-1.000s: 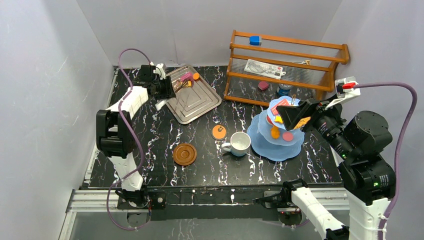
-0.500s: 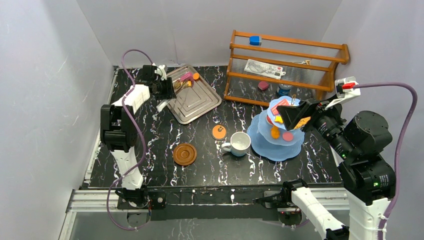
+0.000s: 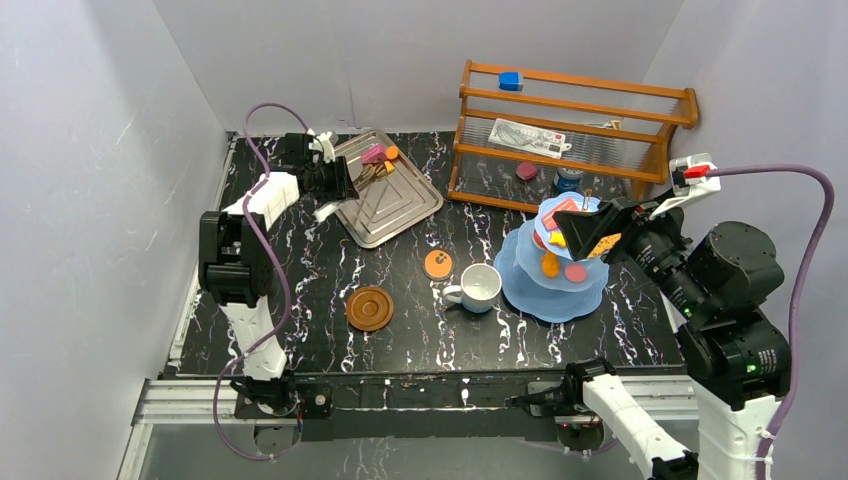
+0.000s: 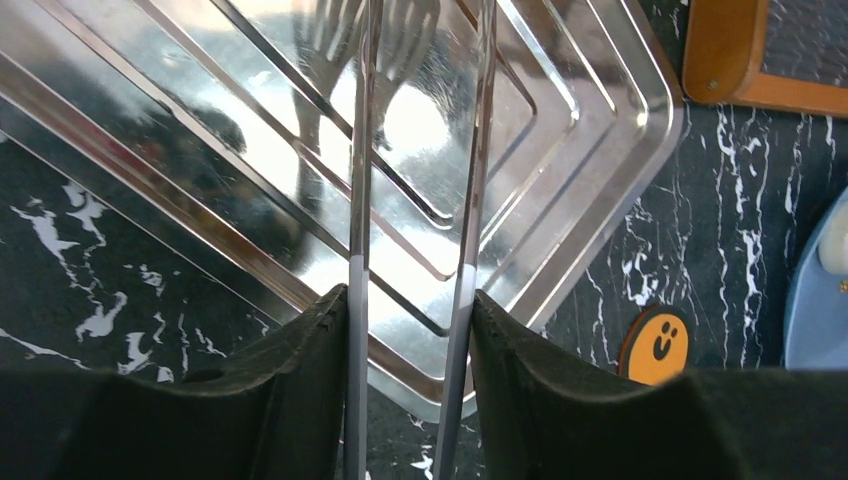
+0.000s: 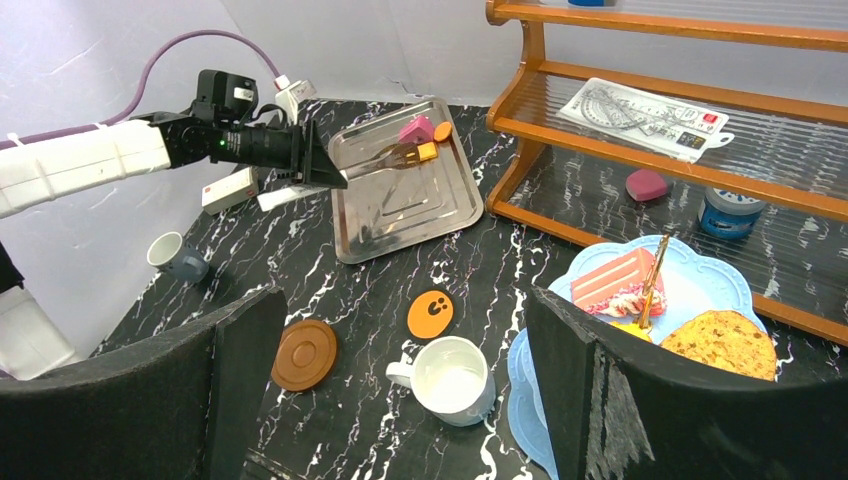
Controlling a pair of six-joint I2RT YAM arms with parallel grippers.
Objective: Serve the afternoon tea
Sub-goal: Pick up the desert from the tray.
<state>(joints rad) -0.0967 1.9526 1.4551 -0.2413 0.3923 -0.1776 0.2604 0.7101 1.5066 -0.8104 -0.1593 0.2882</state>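
My left gripper is shut on the metal tongs, which reach over the silver tray. A pink cake and an orange pastry lie at the tray's far corner; the tong tips are beside a small orange piece, grip unclear. My right gripper is open and empty, above the light-blue stand, which carries a pink cake slice and a cookie. A white mug, an orange smiley cookie and a brown saucer sit mid-table. A grey mug lies at the left.
A wooden rack stands at the back right with a ruler pack, a blue block and small items on its shelves. A white box lies left of the tray. Grey walls close in the left, the back and the right.
My left arm's elbow has shifted slightly and the tongs have edged a little along the tray. The right arm and the table objects have not moved.
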